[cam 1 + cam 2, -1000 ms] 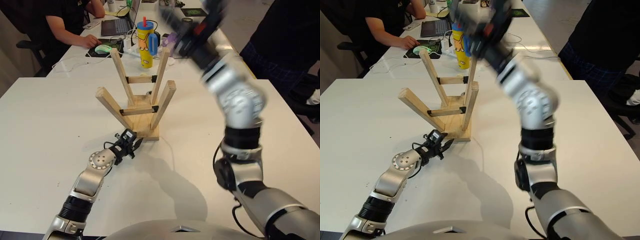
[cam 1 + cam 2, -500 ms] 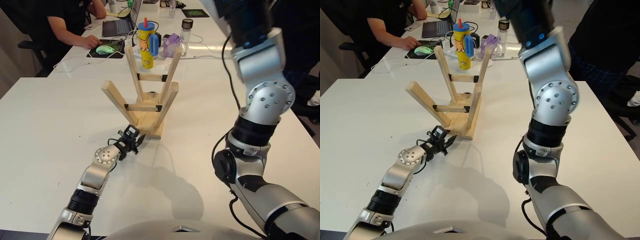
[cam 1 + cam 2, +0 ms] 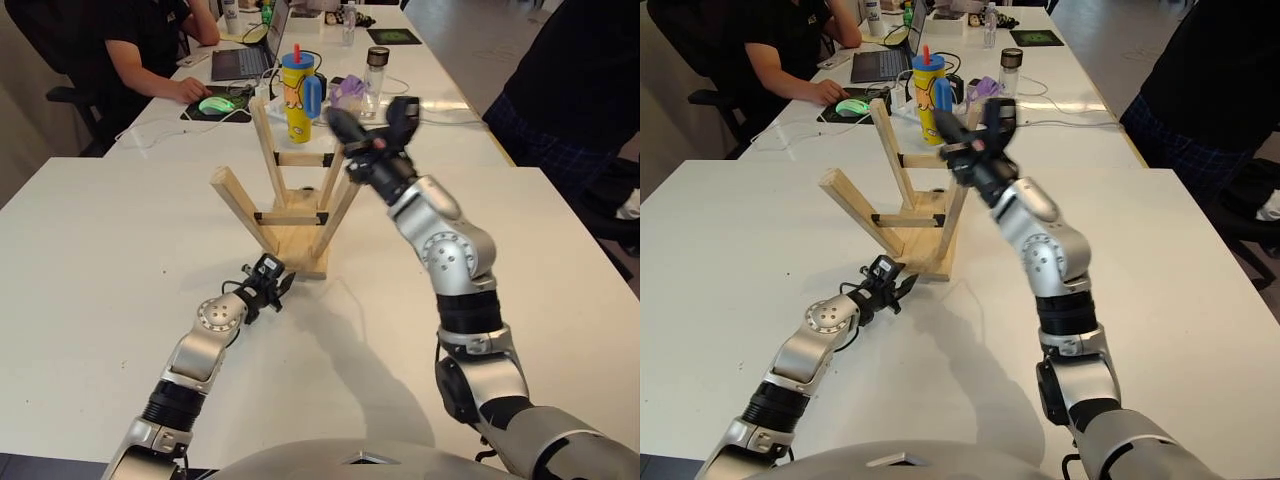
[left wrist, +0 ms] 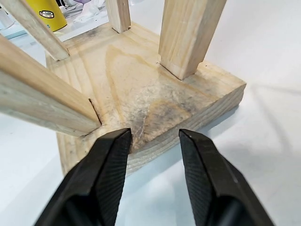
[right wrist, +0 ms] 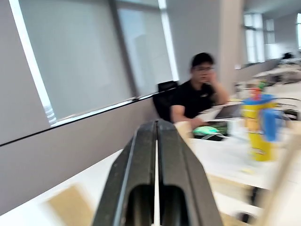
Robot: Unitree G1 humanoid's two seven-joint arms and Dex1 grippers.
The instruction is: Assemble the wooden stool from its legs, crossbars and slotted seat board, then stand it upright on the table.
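The wooden stool [image 3: 290,205] stands upside down on the white table [image 3: 110,260], seat board [image 3: 298,250] flat on the top, legs and crossbars pointing up. My left gripper [image 3: 277,285] lies low at the board's near corner. In the left wrist view the left gripper [image 4: 153,141] is open, its black fingers [image 4: 110,160] either side of the board's edge [image 4: 155,136]. My right gripper [image 3: 336,123] hovers by the top of the far right leg [image 3: 332,165]. In the right wrist view its fingers [image 5: 157,155] are pressed together, holding nothing.
On the desk behind the stool stand a yellow cup [image 3: 296,92], a bottle [image 3: 375,72], a purple object [image 3: 348,92], a laptop [image 3: 245,60] and a green mouse [image 3: 215,103]. A seated person [image 3: 140,45] works there. Another person [image 3: 585,90] stands at the right.
My right arm has swung down from high above the table to beside the stool's upturned legs. The left gripper has stayed at the seat board's corner. The head camera has barely shifted.
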